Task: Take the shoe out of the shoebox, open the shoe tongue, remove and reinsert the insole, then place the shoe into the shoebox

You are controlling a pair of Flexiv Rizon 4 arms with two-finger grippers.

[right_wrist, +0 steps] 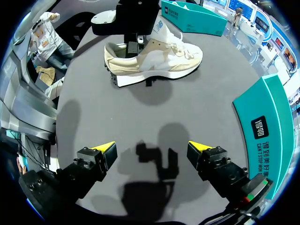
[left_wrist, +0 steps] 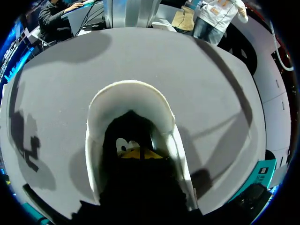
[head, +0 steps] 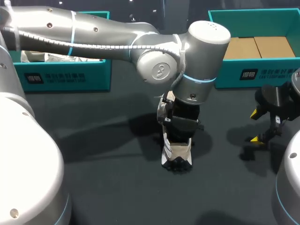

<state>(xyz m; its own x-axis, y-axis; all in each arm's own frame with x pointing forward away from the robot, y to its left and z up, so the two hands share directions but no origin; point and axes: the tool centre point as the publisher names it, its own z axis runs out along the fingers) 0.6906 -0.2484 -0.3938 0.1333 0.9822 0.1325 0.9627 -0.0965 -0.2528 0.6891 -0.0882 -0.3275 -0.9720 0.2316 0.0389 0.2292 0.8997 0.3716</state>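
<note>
Shoe (right_wrist: 154,63) with left hand (left_wrist: 140,152) down in its opening, grip unclear; right hand (right_wrist: 151,149) wide, well apart.

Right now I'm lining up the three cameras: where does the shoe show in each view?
Head view: shoe near the middle of the table, under the left arm.
Left wrist view: it fills the middle, its opening around the left gripper.
Right wrist view: side-on, further along the table, ahead of the right gripper.
Shared landmark: the left gripper at the shoe, seen in all three.
</note>
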